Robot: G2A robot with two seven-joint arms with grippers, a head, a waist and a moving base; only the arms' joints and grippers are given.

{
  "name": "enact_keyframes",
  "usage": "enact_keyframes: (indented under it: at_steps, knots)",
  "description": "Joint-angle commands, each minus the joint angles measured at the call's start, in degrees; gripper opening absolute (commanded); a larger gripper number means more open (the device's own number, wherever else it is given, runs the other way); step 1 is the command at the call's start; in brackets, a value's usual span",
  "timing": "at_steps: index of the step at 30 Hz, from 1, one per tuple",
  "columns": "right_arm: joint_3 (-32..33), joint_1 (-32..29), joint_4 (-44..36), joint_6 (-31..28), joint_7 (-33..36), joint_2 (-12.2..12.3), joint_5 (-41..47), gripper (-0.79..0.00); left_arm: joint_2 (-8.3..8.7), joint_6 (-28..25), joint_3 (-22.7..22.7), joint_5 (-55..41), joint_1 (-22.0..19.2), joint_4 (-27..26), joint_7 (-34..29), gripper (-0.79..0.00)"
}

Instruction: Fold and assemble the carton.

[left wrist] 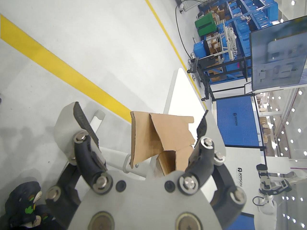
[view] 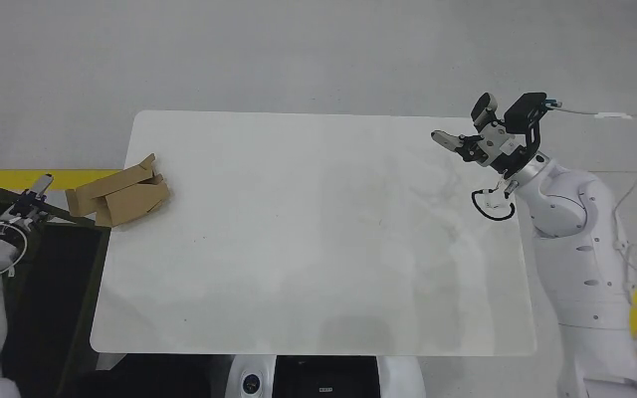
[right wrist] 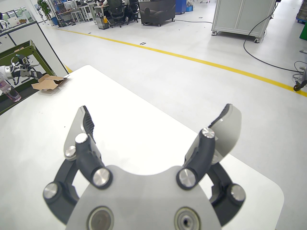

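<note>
Brown corrugated carton [view: 121, 195]: one item, lying at the left edge of the white table [view: 318, 279], with one end overhanging that edge toward the robot's left arm. Condition: partly opened out, not assembled. The panels lean at uneven angles, several flaps stand loose, and no closed box form is visible. Whether any crease is already set cannot be told. Left gripper [left wrist: 141, 114]: off the table, just beyond the carton's overhanging end, jaws spread wide, with the cardboard seen past and between the fingers. It is not clamped on the carton; whether a fingertip touches it cannot be told. Right gripper [right wrist: 155, 109]: raised over the far right corner of the table, well apart from the carton, jaws spread, nothing between them. Progress, by estimate: early stage. Done: carton on the work surface. Outstanding: taking hold, bringing the piece toward the middle of the table, squaring the walls, folding the flaps in and closing the box, likely with both arms.
</note>
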Motion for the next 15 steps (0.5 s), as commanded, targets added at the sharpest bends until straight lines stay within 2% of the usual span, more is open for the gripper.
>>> enact_keyframes:
  at_steps: [1, 15]
  knots:
    - [0.0, 0.0, 0.0, 0.0, 0.0, 0.0, 0.0, 0.0, 0.09, -0.46, 0.5, 0.45, -0.56, 0.63, -1.42, 0.0]
    - [0.0, 0.0, 0.0, 0.0, 0.0, 0.0, 0.0, 0.0, 0.14, -2.37, 4.9, 2.27, -6.98, 6.46, -12.75, 0.0]
